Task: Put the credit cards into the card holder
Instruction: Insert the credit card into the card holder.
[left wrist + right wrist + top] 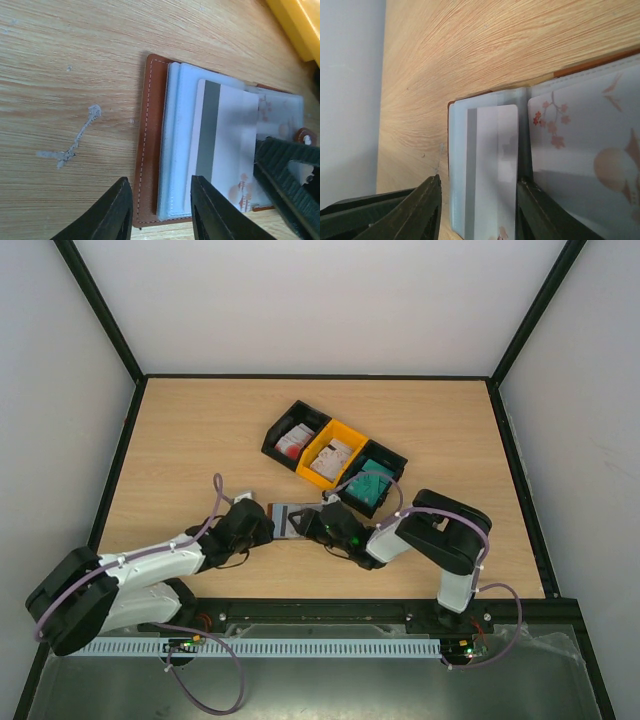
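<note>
Left end effector (pixel 160 190) spread over the card holder's (pixel 145 150) edge, right end effector (pixel 479 185) spread too, straddling a white card (pixel 490 170) partway in its pocket.

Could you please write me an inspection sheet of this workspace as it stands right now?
Surface: wooden table; a pale scuff beside the card holder.
Job's things: card holder lies open and flat; a white striped card appears partly in a pocket. More credit cards sit in three bins.
Clutter: nothing seen.
Grippers: left gripper open, over the holder's edge; right gripper open, fingers on either side of the striped card.
Cables: purple cables run along both arms; one loops by the left base.
Surroundings: white walls, black frame.
</note>
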